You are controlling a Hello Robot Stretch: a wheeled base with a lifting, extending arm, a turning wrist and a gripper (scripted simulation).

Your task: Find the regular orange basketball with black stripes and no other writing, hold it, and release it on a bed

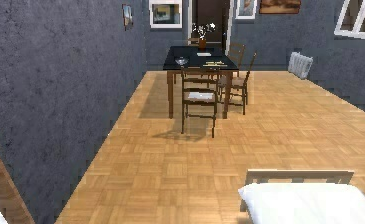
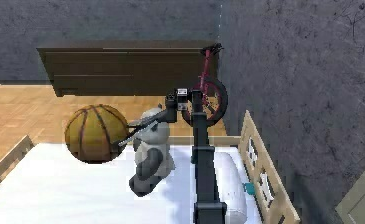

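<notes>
Orange basketball (image 2: pixel 97 133) is at the far end of my hand (image 2: pixel 136 128), by the bed (image 2: pixel 50 190) - I can't tell the hand's state or whether it holds the ball - I judge it light, springy and roll-prone, best gripped across its widest middle.

White bed (image 2: pixel 50 188) bearing grey lump (image 2: pixel 150 162)

Orange basketball (image 2: pixel 96 133) with black stripes, white bed (image 2: pixel 60 190), dark brown dresser (image 2: pixel 125 70), tan parquet floor (image 1: pixel 190 170)
</notes>
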